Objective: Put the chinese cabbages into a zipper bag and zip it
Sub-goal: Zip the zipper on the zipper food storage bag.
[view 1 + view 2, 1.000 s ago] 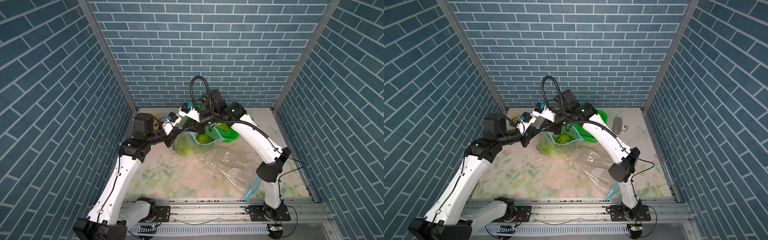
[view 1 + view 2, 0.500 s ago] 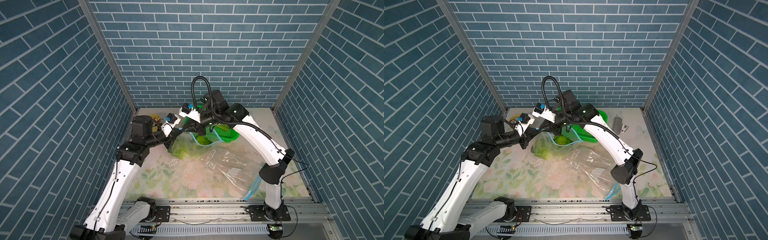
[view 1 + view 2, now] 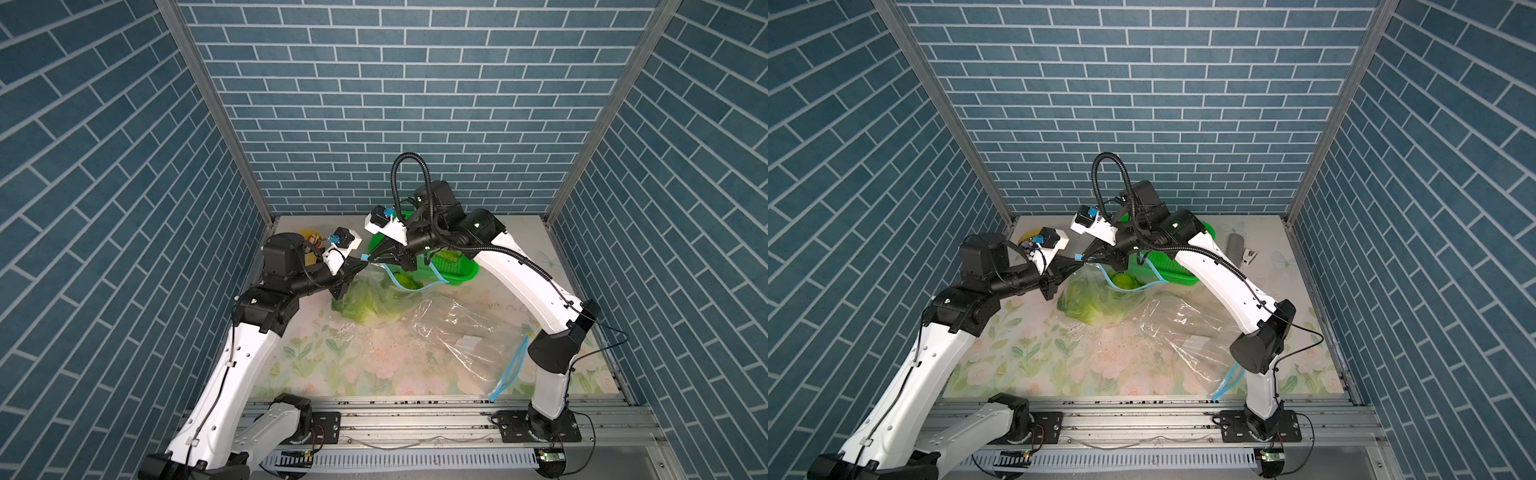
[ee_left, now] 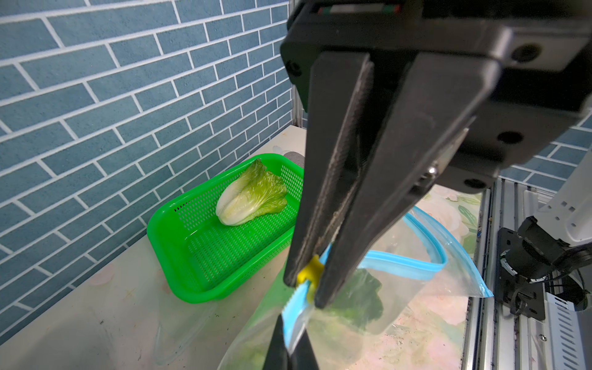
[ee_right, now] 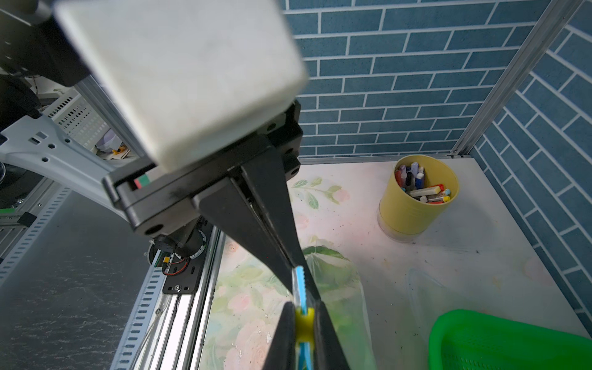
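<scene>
The left hand (image 5: 295, 266) is pressed together on the very end of the blue track (image 5: 299, 283) of the zipper bag (image 4: 403, 282). Just beside it, the right hand (image 4: 306, 288) is clamped on the yellow slider (image 4: 308, 272), so the two sets of tips almost touch, raised above the far part of the table (image 3: 332, 365). Below them the bag hangs slack, with its low end resting on the table.

Over the last second very little has changed. Both pinches hold as they were, the arms have shifted only slightly, and the slider now sits a little way off the corner the left hand holds. In both top views the track still loops wide open behind the hands. As I judge it, the zip stroke has just begun, the right hand drawing the slider away from the left.

Of the chinese cabbages (image 3: 370, 301), a leafy green bulk fills the bag's low end and another green head (image 3: 405, 280) shows just inside the mouth. A third head (image 4: 251, 195) lies on its side in the green basket (image 4: 179, 243), just beyond the bag. That leftover matters: drawing the slider along now will seal the bag without it. The mouth is being zipped with that head still in the basket.
</scene>
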Controlling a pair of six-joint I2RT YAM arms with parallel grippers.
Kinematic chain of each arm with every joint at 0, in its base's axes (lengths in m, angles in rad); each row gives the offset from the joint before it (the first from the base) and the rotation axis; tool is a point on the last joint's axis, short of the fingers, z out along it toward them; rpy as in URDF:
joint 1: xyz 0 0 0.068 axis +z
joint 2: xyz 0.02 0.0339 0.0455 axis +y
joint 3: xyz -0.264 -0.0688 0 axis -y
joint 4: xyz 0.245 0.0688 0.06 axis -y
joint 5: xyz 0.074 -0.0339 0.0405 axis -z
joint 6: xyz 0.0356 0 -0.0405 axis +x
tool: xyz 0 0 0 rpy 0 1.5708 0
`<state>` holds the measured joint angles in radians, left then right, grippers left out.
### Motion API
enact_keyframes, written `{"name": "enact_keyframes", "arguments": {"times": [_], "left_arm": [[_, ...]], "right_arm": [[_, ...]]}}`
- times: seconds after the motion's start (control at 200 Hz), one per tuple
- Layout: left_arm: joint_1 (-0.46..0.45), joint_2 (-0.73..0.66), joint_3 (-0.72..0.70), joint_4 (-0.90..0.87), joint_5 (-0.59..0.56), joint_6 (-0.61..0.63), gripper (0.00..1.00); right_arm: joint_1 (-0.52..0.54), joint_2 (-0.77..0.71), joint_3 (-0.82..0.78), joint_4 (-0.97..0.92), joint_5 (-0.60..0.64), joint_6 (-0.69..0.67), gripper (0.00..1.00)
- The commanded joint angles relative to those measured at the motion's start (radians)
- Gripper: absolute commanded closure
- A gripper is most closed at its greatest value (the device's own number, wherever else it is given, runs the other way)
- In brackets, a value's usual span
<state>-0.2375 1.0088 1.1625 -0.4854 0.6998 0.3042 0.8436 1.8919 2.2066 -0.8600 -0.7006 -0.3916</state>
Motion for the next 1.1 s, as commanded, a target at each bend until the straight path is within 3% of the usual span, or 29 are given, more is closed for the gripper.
{"name": "enact_keyframes", "arguments": {"times": [0.0, 1.095], "left_arm": [[0.017, -0.032, -0.004, 0.05, -0.055, -0.029, 1.0], [0.018, -0.052, 0.008, 0.068, -0.352, -0.116, 1.0]], "right_arm": [[-0.051, -0.056, -0.02, -0.041, 0.027, -0.006, 1.0], [-0.113, -0.129, -0.155, -0.005, 0.058, 0.031, 1.0]]}}
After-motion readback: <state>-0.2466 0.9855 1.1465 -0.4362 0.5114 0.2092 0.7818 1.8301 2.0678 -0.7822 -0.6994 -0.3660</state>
